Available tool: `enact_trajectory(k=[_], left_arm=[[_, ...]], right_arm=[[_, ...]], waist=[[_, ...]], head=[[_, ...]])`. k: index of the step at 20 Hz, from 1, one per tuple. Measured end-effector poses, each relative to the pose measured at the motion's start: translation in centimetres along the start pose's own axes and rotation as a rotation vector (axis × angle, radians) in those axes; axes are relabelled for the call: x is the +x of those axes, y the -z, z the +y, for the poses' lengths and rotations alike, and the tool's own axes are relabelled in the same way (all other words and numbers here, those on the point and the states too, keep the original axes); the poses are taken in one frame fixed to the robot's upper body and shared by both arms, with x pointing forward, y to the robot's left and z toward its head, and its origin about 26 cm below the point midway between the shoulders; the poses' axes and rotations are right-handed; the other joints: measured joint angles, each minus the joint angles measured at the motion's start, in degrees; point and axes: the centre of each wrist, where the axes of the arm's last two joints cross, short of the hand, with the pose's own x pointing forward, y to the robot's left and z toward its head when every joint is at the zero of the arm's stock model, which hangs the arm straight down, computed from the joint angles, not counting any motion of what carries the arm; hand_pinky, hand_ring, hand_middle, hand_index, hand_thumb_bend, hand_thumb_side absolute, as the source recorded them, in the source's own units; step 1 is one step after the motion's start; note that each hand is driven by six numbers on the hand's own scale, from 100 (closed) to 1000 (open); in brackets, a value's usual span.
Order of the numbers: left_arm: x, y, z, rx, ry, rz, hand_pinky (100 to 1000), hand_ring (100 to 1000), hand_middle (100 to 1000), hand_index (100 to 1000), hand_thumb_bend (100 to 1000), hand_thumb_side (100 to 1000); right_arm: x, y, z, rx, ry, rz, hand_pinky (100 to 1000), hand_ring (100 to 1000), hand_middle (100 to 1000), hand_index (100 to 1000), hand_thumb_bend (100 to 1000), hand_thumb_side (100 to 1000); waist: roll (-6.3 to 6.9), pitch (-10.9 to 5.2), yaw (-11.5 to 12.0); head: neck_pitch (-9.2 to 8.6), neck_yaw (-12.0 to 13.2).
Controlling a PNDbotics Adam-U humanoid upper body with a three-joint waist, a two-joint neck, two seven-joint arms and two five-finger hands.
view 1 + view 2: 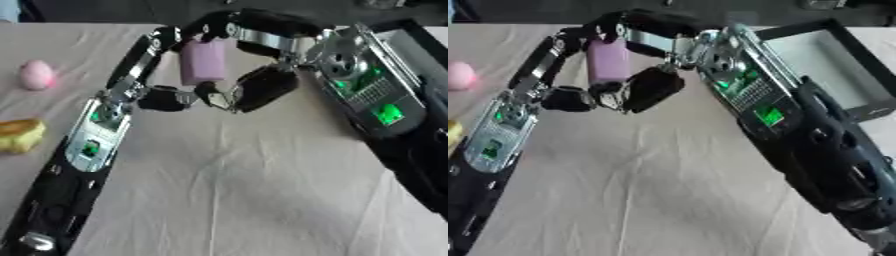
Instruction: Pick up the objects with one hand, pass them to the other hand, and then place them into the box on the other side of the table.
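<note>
I see my left hand (144, 75) and my right hand (254, 60) both curled around the upright pale purple block (203, 61), near the table's (245, 190) far edge.

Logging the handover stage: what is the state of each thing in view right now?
Pale purple block: upright, off the table, between both hands.
Left hand: fingers curled round the block.
Right hand: fingers curled round the block.
Black box: open.
Pink ball: resting on the table.
Yellow object: resting on the table.
</note>
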Motion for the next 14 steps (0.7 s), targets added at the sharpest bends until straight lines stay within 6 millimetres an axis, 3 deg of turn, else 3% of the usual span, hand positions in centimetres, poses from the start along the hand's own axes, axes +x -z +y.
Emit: enact_trajectory(k=[6,14], left_arm=[[0.04,0.04,-0.13,-0.002,-0.004,-0.003,734,639,592,537,100,122],[0.05,0.04,-0.14,-0.001,-0.009,0.001,732,634,588,536,100,127]], right_arm=[[0.02,0.05,0.01,-0.05,-0.101,0.03,929,872,844,887,350,441],[-0.04,0.02,0.06,-0.089,-0.139,0.052,923,855,820,863,293,408]], waist=[[0.0,0.0,-0.02],[0.0,0.0,-0.05]], head=[[0.0,0.02],[0.0,0.02]])
